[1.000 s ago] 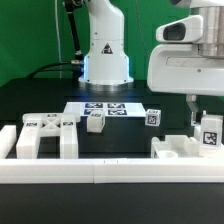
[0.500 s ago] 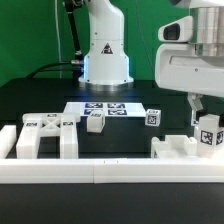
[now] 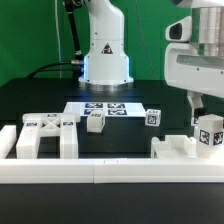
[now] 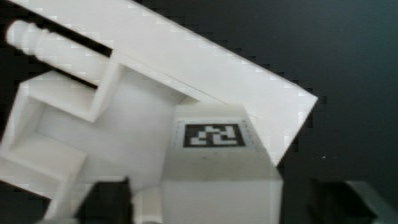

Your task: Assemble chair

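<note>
White plastic, the slotted chair frame (image 3: pixel 172 150) lay at the exterior view's right, a tagged block (image 3: pixel 208 135) upright at its end, touching it. The gripper (image 3: pixel 197 108) straddled that block, fingers (image 4: pixel 107 200) apart (a dark gap showed beside one) — so a straight lift clear seemed best, no sideways nudge. Around: the border rail (image 3: pixel 100 172) in front, a legged frame (image 3: pixel 40 135) well apart, the marker board (image 3: pixel 105 108), two small posts (image 3: pixel 95 121) — none in the way.
</note>
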